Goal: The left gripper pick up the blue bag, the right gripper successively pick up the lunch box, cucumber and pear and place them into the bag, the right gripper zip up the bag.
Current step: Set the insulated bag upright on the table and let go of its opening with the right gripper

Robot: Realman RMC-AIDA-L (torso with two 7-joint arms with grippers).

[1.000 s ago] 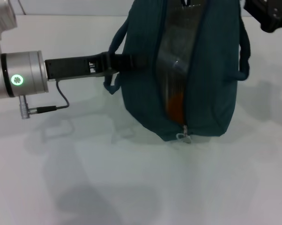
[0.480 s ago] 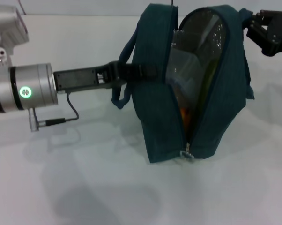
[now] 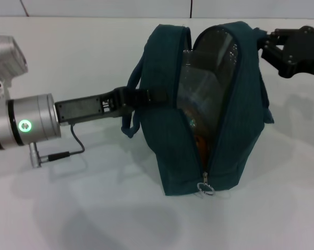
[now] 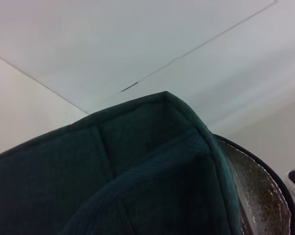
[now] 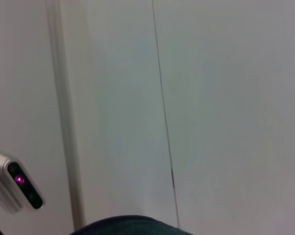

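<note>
Teal fabric fills the middle of your head view: the blue bag [image 3: 214, 109] stands upright on the white tabletop [image 3: 94, 208], its top unzipped and gaping so you can see the silver foil lining [image 3: 212, 67]. Down in the opening you can make out something orange [image 3: 201, 143], most likely the pear, though only a sliver shows. A pale, clear shape above it may be the lunch box, but you cannot tell for sure. The metal zipper pull [image 3: 205, 187] hangs at the near lower end of the zip, close to the tabletop.

Your left gripper [image 3: 146, 97] reaches in from the left, its silver segment with the green light [image 3: 25, 125] at the frame edge. Its jaws are closed on the bag's left side panel, by the loop handle [image 3: 132, 104]. The left wrist view shows the teal cloth [image 4: 118, 166] right up against the camera, with the foil edge [image 4: 260, 191] beside it.

Your right gripper [image 3: 269, 44] sits at the bag's upper right edge. Its jaws are nearly closed, pinching the fabric. The right wrist view shows mostly pale wall, a strip of the bag [image 5: 133, 226] and a small camera unit [image 5: 15, 188].
</note>
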